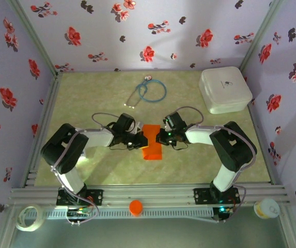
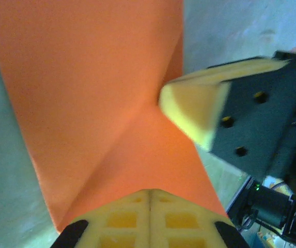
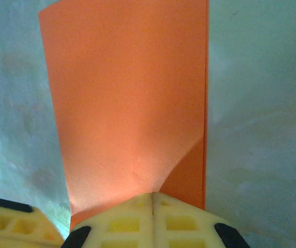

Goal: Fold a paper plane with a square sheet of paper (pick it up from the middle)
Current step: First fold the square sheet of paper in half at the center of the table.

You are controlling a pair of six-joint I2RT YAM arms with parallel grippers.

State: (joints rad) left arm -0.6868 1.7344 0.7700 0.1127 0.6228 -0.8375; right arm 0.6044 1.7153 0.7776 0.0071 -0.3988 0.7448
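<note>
Floral-papered walls close in a pale green marbled surface (image 1: 86,93). At its middle the 2 pincers meet tip to tip with the square sheet of paper (image 1: 151,144) between them.

The left pincer (image 1: 140,139) has its 2 fingers pressed together on the sheet's edge. In its wrist view the closed tips (image 2: 149,194) sit at the bottom, and the orange sheet (image 2: 96,93) spreads away ahead of them, with 1 diagonal crease running out from the tips. The right pincer (image 2: 189,108) comes in from the right of that view, its yellow tip touching the paper at the crease.

The right pincer (image 1: 163,137) is likewise closed on the sheet. In its own view the joined tips (image 3: 153,195) pinch the near edge, the sheet (image 3: 127,103) rises straight ahead of them, and a small folded flap lies just right of the tips.

From above, part of the sheet extends past both pincers toward the arm bases. Beyond the pincers lies a blue stethoscope (image 1: 149,90). Well beyond the right pincer, to its right, stands a white rounded box (image 1: 225,89). An orange cap (image 1: 136,207) sits on the front rail, behind both pincers.
</note>
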